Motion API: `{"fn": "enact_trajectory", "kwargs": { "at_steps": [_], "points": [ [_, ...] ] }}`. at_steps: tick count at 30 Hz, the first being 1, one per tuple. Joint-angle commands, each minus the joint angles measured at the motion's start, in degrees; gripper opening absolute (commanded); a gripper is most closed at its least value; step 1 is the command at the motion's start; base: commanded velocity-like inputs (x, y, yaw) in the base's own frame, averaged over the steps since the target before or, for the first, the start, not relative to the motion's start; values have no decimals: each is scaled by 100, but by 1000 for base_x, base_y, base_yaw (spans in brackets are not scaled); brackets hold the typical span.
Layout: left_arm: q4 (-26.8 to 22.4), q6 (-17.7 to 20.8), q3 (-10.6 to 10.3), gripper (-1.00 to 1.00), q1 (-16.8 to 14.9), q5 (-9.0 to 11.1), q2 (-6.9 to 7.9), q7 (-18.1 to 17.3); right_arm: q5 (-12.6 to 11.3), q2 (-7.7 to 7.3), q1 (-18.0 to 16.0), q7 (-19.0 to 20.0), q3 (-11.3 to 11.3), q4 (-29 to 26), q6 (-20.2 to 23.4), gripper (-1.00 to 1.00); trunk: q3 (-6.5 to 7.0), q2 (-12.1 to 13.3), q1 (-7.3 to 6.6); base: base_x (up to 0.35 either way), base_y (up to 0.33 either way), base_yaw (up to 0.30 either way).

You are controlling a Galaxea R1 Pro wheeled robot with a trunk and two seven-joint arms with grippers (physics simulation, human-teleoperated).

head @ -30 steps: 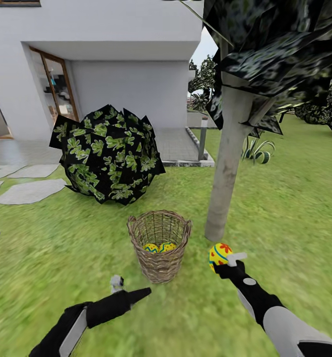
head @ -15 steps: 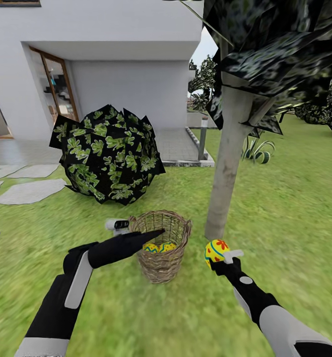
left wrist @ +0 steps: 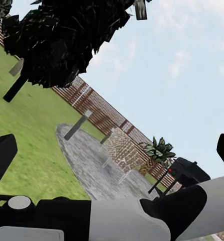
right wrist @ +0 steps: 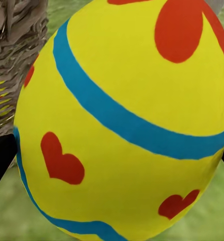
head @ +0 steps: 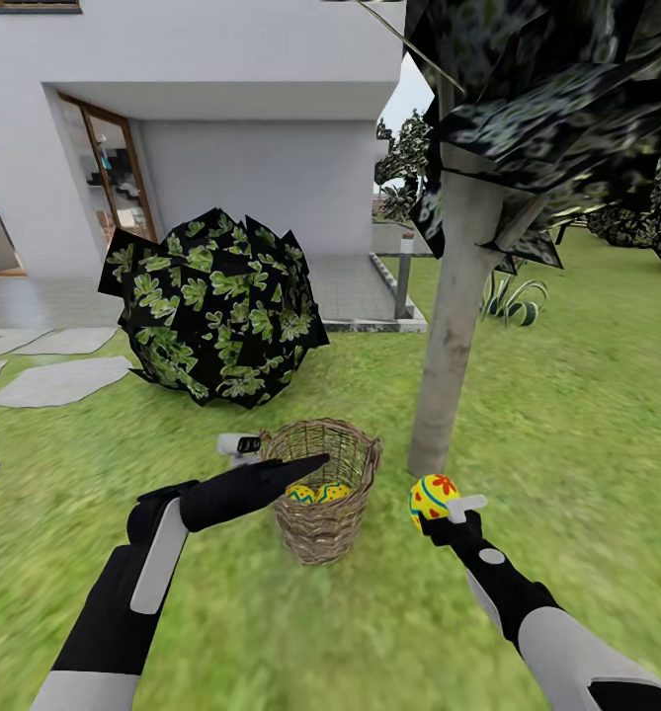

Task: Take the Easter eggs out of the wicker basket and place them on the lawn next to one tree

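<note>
Lawn (head: pixel 587 415), right claw (head: pixel 439 509) gripping egg (head: pixel 431 497), left claw (head: pixel 239 446) unclear beside basket (head: pixel 320 513)

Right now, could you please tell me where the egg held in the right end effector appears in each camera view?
Head view: the held egg sits lower right of centre, right of the wicker basket, near the tree base.
Left wrist view: not in it.
Right wrist view: the egg spans most of the frame.
Shared landmark: the basket beside the egg, head and right wrist views.
</note>
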Motion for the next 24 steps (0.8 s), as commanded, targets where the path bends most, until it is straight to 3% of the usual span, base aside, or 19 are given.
{"fn": "enact_trajectory", "kwargs": {
  "at_steps": [1,9,11,13,17,20,21,23,24],
  "points": [
    [0,31,-3,100,-3,25,-1,0,38,1,-2,16,-10,3,-14,-100,-5,-2,-1,0,0,0],
    [4,48,-21,100,-3,28,-72,0,41,12,-2,-76,-6,6,11,-100,-149,-323,174,0,0,0],
    [-4,51,-78,100,-3,28,-86,0,32,25,-135,-604,-4,73,42,-100,-189,-364,199,0,0,0],
    [-3,57,-144,100,-3,28,-88,0,17,25,-387,-872,-3,316,87,-100,-233,-367,204,0,0,0],
    [-3,59,-187,100,-3,28,-97,0,35,28,-1025,-1211,-3,995,535,-100,-322,-372,214,0,0,0],
    [-3,65,-195,100,-3,28,-98,0,22,41,-1207,-1371,-3,1071,629,-100,-388,-376,222,0,0,0],
    [-3,66,-251,100,-3,28,-98,0,21,54,-1288,-1386,-3,1124,793,-100,-410,-378,225,0,0,0],
    [-10,61,-569,100,-3,34,-99,0,54,95,-1412,-1399,-3,1191,1435,-100,-455,-380,230,0,0,0],
    [-11,60,-620,100,-3,34,-103,0,89,133,-1437,-1404,-2,1201,1528,-100,-477,-382,232,0,0,0]
  ]
}}
